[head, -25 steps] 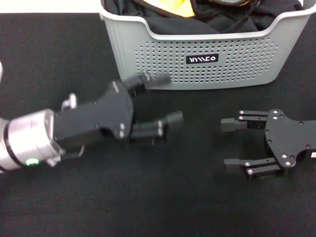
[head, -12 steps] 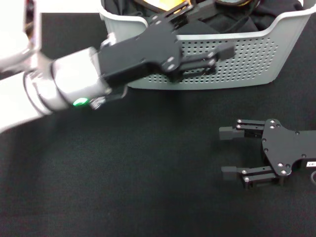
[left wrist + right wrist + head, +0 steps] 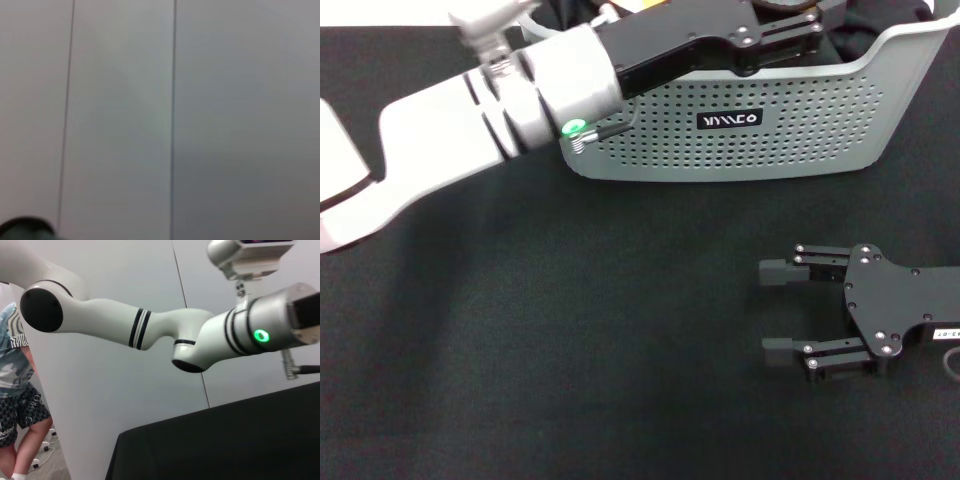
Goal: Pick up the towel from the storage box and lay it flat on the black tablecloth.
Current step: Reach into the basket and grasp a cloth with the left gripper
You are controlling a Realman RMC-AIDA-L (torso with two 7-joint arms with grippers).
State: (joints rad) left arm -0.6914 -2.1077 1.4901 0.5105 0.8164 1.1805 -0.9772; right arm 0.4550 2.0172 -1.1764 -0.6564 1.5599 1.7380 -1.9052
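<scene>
Step in hand: reach. Left gripper point(image 3: 810, 25) is over the storage box point(image 3: 750, 125) opening, fingers apart, holding nothing. The towel is not visible, presumably below it. Right gripper point(image 3: 782, 308) hovers open above the black tablecloth point(image 3: 570, 340), well apart. Next: descend, pinch the cloth.

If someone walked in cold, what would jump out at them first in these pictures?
The big white left arm sweeps across the head view, its left gripper reaching over the rim of the storage box at the far edge. Nearer, the right gripper hovers above the black tablecloth, jaws apart.
</scene>
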